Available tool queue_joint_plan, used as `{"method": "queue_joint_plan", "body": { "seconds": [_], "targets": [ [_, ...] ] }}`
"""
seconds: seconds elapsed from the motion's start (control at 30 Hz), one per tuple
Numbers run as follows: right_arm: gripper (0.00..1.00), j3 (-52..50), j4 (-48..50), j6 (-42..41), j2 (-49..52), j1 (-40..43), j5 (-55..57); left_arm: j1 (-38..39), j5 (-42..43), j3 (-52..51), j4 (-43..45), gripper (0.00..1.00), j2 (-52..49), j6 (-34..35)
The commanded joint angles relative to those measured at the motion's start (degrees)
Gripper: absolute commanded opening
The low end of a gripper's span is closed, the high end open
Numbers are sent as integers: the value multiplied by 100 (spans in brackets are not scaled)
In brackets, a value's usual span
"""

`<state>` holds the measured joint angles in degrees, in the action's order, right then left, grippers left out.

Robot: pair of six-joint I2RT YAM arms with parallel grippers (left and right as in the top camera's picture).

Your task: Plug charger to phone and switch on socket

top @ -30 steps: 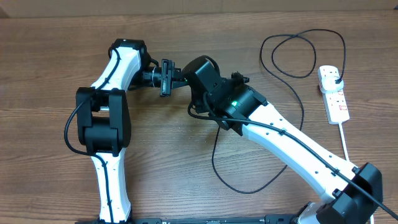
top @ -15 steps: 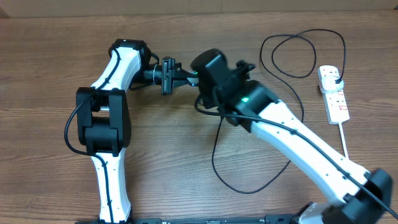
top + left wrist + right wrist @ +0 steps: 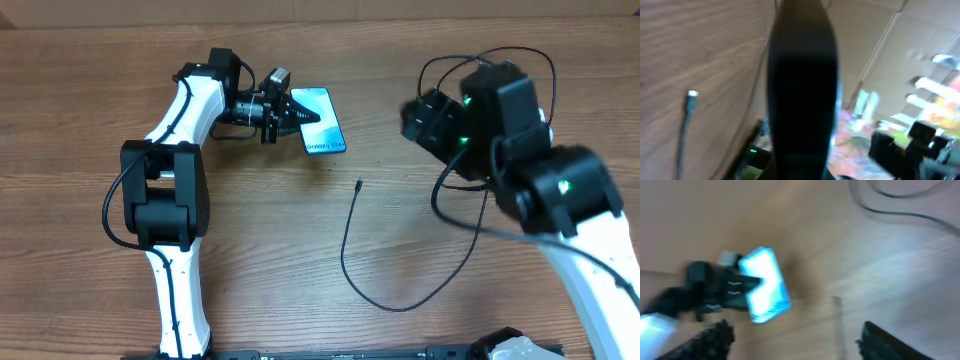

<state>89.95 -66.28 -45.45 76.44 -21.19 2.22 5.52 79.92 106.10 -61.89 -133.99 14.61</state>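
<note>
The phone [image 3: 328, 130] has a lit blue-white screen and is held by one end well above the table at the back centre. My left gripper [image 3: 297, 113] is shut on it. The left wrist view shows the phone [image 3: 802, 100] edge-on as a dark slab. The charger is a thin black cable [image 3: 345, 262] looping across the table, and its connector tip [image 3: 358, 184] lies loose in front of the phone. My right gripper [image 3: 422, 118] hangs open and empty to the right of the phone. The blurred right wrist view shows the phone [image 3: 765, 286] and the cable tip [image 3: 836, 302]. My right arm hides the socket.
A wide cable loop [image 3: 440, 80] lies at the back right, partly under my right arm [image 3: 555, 185]. The left arm's elbow block [image 3: 165, 195] stands at the left. Bare wood [image 3: 270, 250] stretches around the connector tip.
My right arm has swung away to the right and its jaws have opened. The phone and the loose connector tip are now uncovered. The left gripper keeps its hold on the phone.
</note>
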Motion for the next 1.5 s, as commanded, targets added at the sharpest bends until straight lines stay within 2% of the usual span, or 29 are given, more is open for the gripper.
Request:
{"method": "queue_joint_plan", "body": {
  "seconds": [0.0,0.03,0.2,0.23,0.3,0.57,0.7,0.87,1.2,1.47],
  "targets": [
    [100,7,-120,1178,431,308,-811,-17,-1287,101,-31,4,684,-682],
    [100,7,-127,1283,612,337,-970,-46,-2026,105,15,4,955,-472],
    [100,2,-201,1231,1261,280,-1069,-184,-4426,105,42,4,1620,269],
    [97,2,-201,1231,1419,243,-1117,-227,-5012,105,-9,4,1740,487],
    [85,2,-205,1228,1775,127,-1137,-313,-5357,105,-114,4,1867,551],
    [56,2,-236,1038,2918,-367,-1132,-579,-5348,103,-238,4,1851,514],
    [54,2,-66,883,3322,-459,-1130,-649,-5333,103,-291,4,1851,511],
    [39,2,107,750,3683,-468,-1093,-647,-5333,103,-372,4,1851,485],
    [41,2,256,490,4301,-901,-743,-647,-5333,103,-387,4,1851,487],
    [41,0,367,529,4321,-896,-378,-647,-5333,103,-411,4,1851,487]
  ]
}}
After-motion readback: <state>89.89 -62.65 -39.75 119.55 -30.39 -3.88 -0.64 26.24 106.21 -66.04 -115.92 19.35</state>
